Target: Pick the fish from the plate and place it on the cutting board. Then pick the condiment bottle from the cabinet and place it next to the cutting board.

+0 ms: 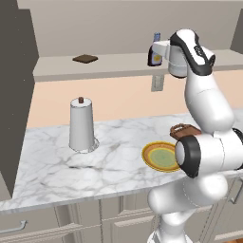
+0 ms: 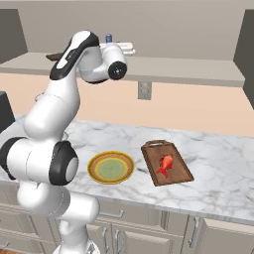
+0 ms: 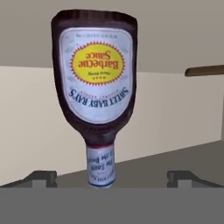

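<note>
Looming in the hand view, the condiment bottle (image 3: pixel 97 87) appears upside down because the hand is rolled over; its dark body and pale label occupy the upper centre and its capped neck drops to the bottom centre, between the two dark fingertips (image 3: pixel 41 178) at the lower corners. The gripper (image 3: pixel 111 179) stands wide open, its tips well clear of the neck on both sides, holding nothing.

From the left base view, by size: the cabinet (image 1: pixel 118 64) runs as a long ledge across the upper part of the frame, and the marble counter (image 1: pixel 57 161) spreads below it. The white arm reaches up to the ledge at upper right, where the bottle stands upright just beside the hand. On the counter in the right base view, the cutting board (image 2: pixel 151 166) lies right of centre with the fish (image 2: pixel 165 164) resting on it, and the plate (image 2: pixel 97 158) sits bare just left of it.

So the first half looks done, and the bottle pick is in hand. Next, the hand probably needs to advance until the fingers flank the bottle, then close.
</note>
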